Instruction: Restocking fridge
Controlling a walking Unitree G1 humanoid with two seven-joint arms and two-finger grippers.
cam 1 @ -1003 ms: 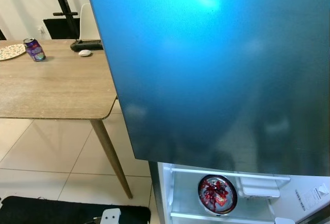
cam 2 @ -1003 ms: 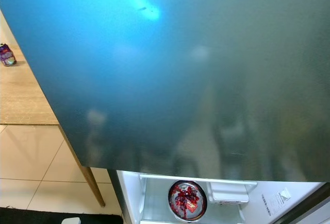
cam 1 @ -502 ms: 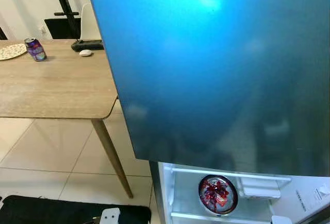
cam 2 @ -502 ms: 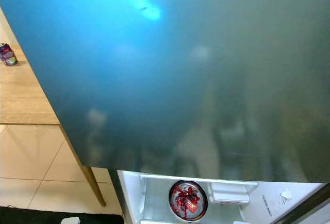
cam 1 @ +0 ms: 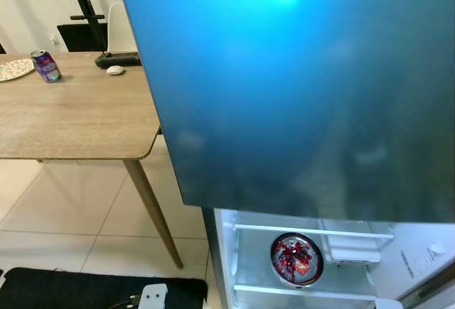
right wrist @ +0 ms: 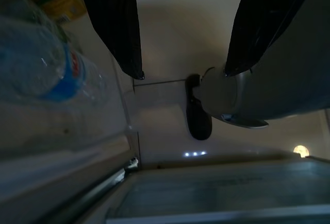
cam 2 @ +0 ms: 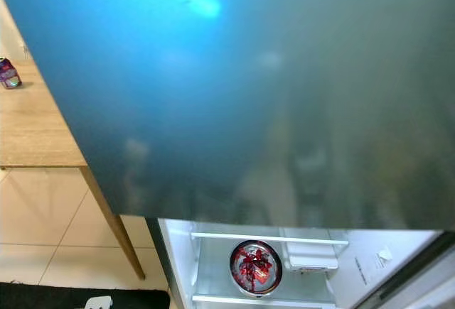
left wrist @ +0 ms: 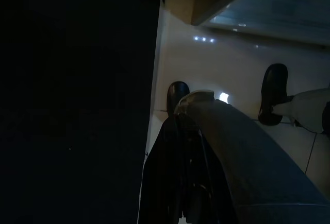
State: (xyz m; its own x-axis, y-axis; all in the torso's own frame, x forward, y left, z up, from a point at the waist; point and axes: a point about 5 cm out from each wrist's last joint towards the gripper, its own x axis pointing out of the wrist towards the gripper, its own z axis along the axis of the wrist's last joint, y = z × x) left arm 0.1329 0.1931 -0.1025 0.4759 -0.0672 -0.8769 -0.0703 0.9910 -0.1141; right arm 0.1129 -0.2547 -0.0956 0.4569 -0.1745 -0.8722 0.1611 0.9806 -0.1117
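Inside open fridge (cam 1: 234, 266), can (cam 1: 296, 258) top facing camera, right gripper (right wrist: 183, 64) jaws apart.

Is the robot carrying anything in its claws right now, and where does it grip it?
The right gripper is open and empty, beside a water bottle. The left gripper is too dark to tell.

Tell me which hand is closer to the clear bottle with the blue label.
Right. The right hand hangs open just beside the bottle; the left hand hangs idle in shadow by the robot's leg.
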